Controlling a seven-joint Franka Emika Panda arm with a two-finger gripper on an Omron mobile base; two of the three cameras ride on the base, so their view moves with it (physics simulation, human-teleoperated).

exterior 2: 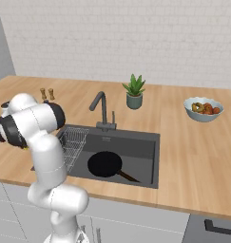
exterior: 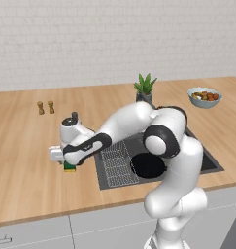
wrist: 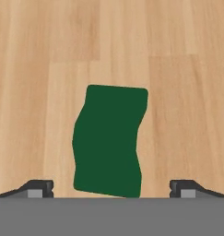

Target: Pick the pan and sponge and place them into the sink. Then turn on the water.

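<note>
Green and slightly wavy at its edges, the sponge [wrist: 109, 143] lies flat on the wooden table [wrist: 39, 69] directly beneath the hand camera, between the two dark fingertips [wrist: 37, 188] at the bottom of that view. The tool [wrist: 111, 189] stands spread wide, one tip on each side of the sponge with bare wood showing between tip and sponge on both sides, so nothing is pinched. That wide stance looks chosen to straddle the block before coming down on it.

From the left base view the tool [exterior: 66, 158] hangs low over the sponge [exterior: 69, 168], which sits on the table just left of the sink [exterior: 207, 163], near its wire rack [exterior: 117, 163]. Only the sponge's green top and a sliver of yellow below it show there.

Inside the sink [exterior 2: 145, 142], the pan [exterior 2: 105, 164] rests flat on the basin floor, its handle pointing toward the sink's front right corner. So the pan's half of the job appears done and the sponge is the step in hand. The faucet [exterior 2: 101, 107] rises behind the sink; no water can be seen running from it.

No brand, label or writing can be read on anything.
</note>
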